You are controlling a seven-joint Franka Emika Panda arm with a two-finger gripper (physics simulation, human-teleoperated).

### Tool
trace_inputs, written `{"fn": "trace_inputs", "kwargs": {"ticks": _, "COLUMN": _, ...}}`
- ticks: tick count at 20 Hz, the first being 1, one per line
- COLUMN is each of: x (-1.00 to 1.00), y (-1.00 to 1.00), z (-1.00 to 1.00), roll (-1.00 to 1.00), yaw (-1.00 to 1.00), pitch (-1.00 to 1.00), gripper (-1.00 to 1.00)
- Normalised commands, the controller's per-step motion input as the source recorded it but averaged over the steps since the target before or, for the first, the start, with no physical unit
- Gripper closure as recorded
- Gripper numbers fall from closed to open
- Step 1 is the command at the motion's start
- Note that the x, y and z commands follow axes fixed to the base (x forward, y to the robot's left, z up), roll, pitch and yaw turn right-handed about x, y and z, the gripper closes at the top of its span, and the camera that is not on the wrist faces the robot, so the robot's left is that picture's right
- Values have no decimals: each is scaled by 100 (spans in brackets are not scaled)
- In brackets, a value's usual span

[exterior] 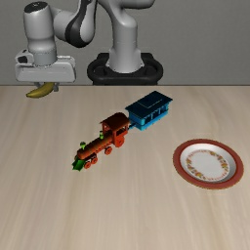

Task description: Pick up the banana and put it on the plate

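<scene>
A yellow banana (pixel 39 93) hangs at the exterior view's upper left, just under my gripper (pixel 42 88), which is shut on it above the wooden table's far edge. The plate (pixel 207 162), white with a red patterned rim, lies on the table at the exterior view's right, far from the gripper and lower in the view. The banana's top is hidden by the gripper body.
A toy train lies across the table's middle: a red and green locomotive (pixel 102 141) with a blue roofed wagon (pixel 150 110) behind it. It sits between the gripper and the plate. The robot's base (pixel 124 66) stands at the back centre.
</scene>
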Motion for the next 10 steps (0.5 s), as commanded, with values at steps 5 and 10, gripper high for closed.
{"fn": "trace_inputs", "kwargs": {"ticks": 5, "x": 60, "y": 0, "z": 40, "roll": 0, "yaw": 0, "pitch": 0, "gripper": 100}}
{"fn": "trace_inputs", "kwargs": {"ticks": 10, "x": 100, "y": 0, "z": 0, "roll": 0, "yaw": 0, "pitch": 0, "gripper": 100}}
